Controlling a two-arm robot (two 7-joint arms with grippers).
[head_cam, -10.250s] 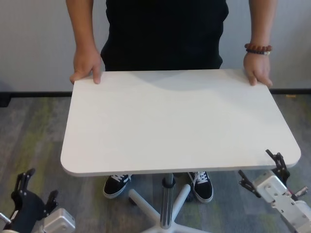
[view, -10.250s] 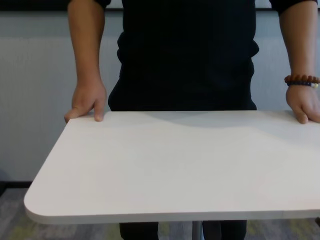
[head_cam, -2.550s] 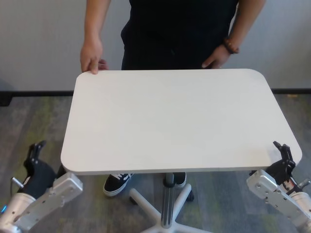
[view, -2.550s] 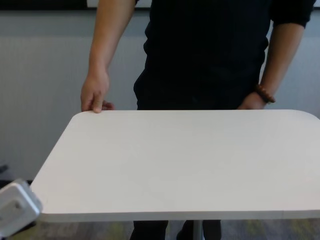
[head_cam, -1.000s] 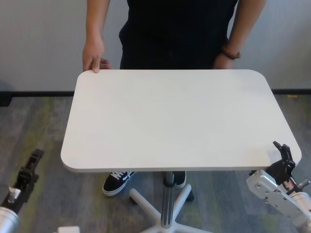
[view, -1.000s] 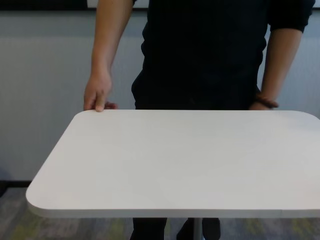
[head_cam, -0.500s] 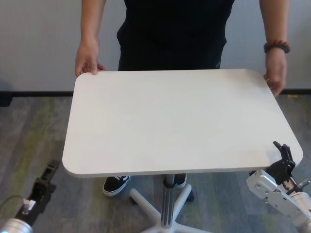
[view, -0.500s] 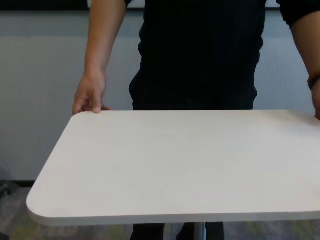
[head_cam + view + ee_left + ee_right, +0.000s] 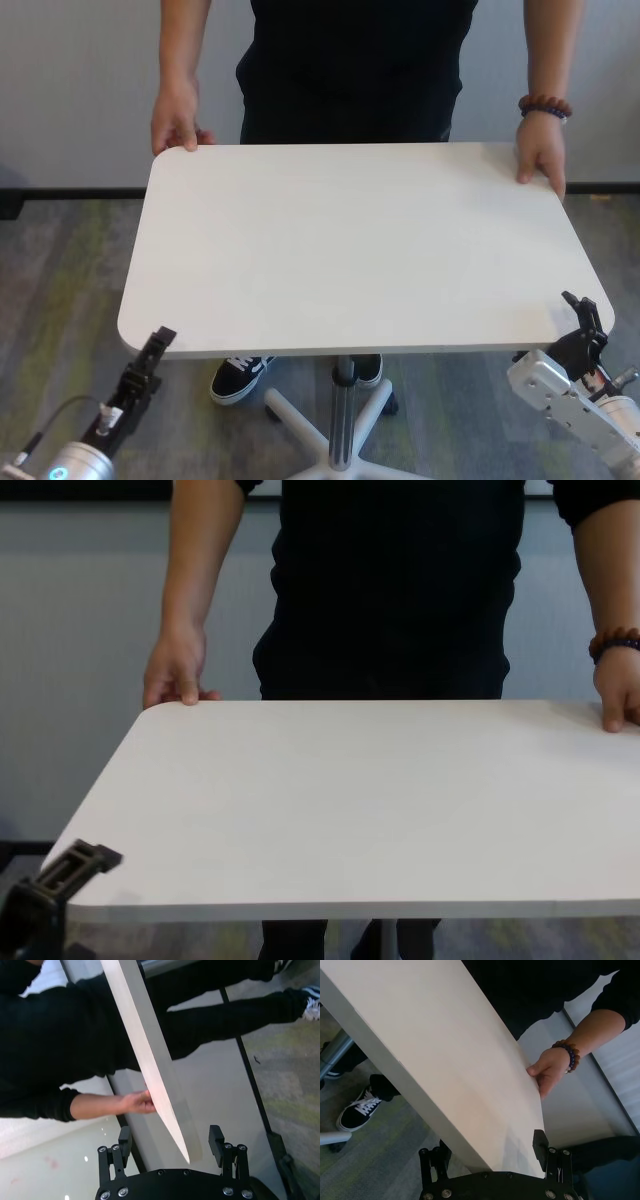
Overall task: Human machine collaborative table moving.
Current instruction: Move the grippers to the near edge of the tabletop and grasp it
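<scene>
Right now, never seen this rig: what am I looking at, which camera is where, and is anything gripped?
It is a two-armed robot facing a person across a white table on a silver centre post. Two cameras look from the robot's head and chest; two more sit on its wrists, looking out past the black fingers. The human, in a black top, has a hand on each far corner of the tabletop. The left gripper is open with the table's near left corner edge between its fingers, not yet clamped. The right gripper is open too, straddling the near right corner. Nothing lies on the tabletop that I can see.
</scene>
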